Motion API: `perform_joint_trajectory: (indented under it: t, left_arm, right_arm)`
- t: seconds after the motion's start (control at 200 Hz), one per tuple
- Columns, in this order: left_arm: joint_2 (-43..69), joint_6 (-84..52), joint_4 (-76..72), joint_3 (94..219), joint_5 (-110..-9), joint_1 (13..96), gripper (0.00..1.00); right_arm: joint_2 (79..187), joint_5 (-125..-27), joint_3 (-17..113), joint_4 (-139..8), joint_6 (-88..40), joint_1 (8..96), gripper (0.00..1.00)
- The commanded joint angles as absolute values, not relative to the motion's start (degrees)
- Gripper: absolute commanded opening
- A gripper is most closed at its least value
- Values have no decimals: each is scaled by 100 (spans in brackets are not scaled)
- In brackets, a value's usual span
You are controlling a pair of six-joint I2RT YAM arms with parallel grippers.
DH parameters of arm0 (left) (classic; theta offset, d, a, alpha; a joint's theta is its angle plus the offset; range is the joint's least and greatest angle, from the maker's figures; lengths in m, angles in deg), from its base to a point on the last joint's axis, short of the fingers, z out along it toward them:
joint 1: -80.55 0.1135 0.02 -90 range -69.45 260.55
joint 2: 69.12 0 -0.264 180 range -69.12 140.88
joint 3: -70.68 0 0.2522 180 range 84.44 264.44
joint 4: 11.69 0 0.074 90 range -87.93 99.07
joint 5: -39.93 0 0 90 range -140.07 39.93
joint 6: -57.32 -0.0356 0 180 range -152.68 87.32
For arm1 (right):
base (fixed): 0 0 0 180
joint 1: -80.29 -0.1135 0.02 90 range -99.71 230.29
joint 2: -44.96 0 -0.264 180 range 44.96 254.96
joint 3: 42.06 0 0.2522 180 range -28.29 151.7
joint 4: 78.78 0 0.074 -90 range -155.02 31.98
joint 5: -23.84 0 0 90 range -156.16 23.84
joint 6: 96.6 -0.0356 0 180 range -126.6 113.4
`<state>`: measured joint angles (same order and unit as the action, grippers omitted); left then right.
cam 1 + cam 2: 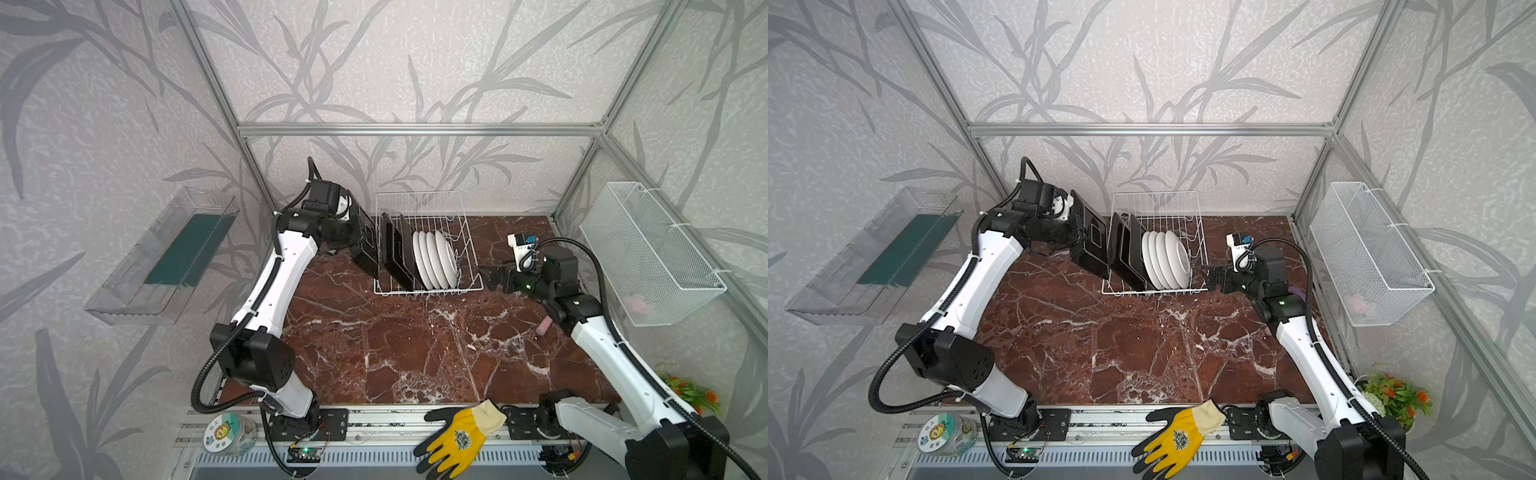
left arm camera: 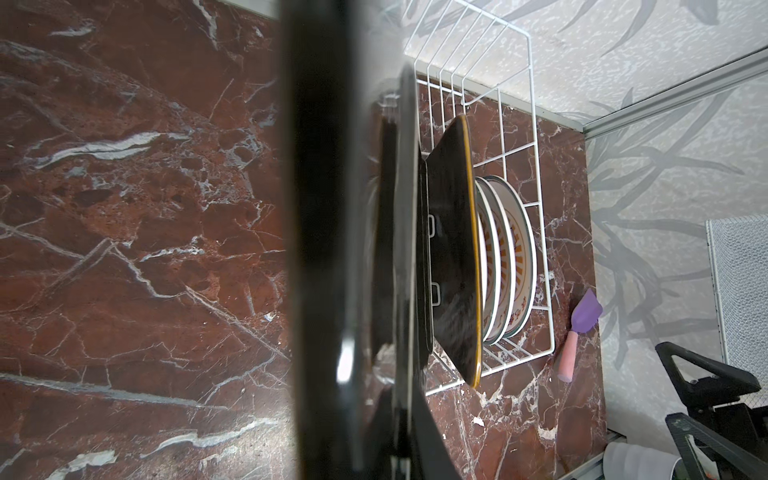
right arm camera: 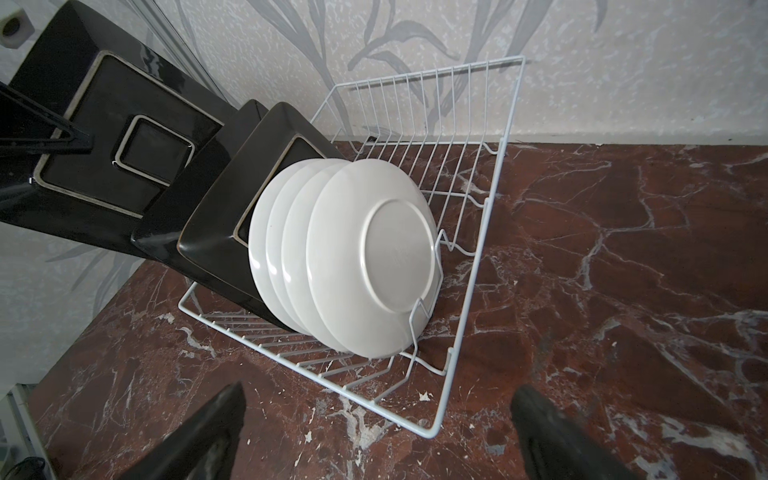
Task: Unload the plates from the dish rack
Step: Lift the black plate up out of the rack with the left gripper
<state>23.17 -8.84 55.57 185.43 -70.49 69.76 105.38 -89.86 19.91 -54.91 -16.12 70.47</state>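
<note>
The white wire dish rack [image 1: 419,193] [image 3: 430,434] stands at the back of the marble table. Two black-backed square plates [image 1: 395,253] [image 3: 216,232] lean at its left end. Several round white plates [image 1: 436,259] [image 3: 374,257] stand on edge beside them. My left gripper [image 1: 362,240] is shut on a third square plate [image 1: 368,257] [image 1: 1090,241] [image 3: 116,145], held on edge just outside the rack's left side. In the left wrist view it is a dark band [image 2: 324,208]. My right gripper [image 1: 484,276] [image 3: 378,399] is open and empty, raised by the rack's front right corner.
A purple spatula with a pink handle [image 1: 543,328] [image 2: 579,328] lies right of the rack, near my right arm. A white mesh basket [image 1: 648,253] hangs on the right wall and a clear tray [image 1: 166,253] on the left wall. A yellow glove [image 1: 461,436] lies on the front rail.
</note>
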Motion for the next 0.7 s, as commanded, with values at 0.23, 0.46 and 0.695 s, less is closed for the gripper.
perform_joint_trajectory:
  t: [0.23, 0.46, 0.695]
  left_arm:
    - [1256, -1693, 4157, 18688, -6785, 6965, 0]
    - [1035, -2471, 4117, 18558, -6627, 6852, 0]
    - [685, -3258, 3775, 18259, -6392, 6646, 0]
  right_arm:
    - [10406, -9350, 2268, -5563, -1773, 7017, 99]
    - [10513, -9576, 2683, -5289, -1940, 7018, 99]
    - [10792, -9746, 3530, -4416, -1985, 7010, 99]
